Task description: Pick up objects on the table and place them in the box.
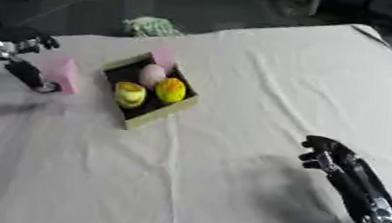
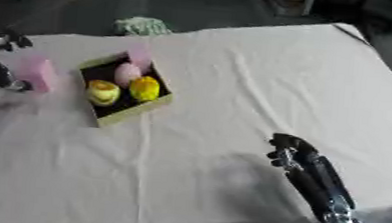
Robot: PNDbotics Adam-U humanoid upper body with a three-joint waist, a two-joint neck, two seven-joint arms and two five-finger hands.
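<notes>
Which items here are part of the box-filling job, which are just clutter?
Job:
- box
- pink block at the left hand
- in the box: two yellow items pink piece, pale pink egg shape

Clutter:
- green-white bundle at the far edge
- right hand, idle

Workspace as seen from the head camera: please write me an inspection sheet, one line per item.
Surface: table under a pale, creased cloth.
Job's things: open box holding a pink egg shape, an orange-yellow ball and a yellow round thing; pink block upright left of the box, at the left hand.
Also the job's: pink piece in the box's far corner.
Hands: left hand around the pink block; right hand idle at lower right, fingers curled, holding nothing.
Cables: nothing seen.
Surroundings: dark floor; greenish-white bundle beyond the table.
</notes>
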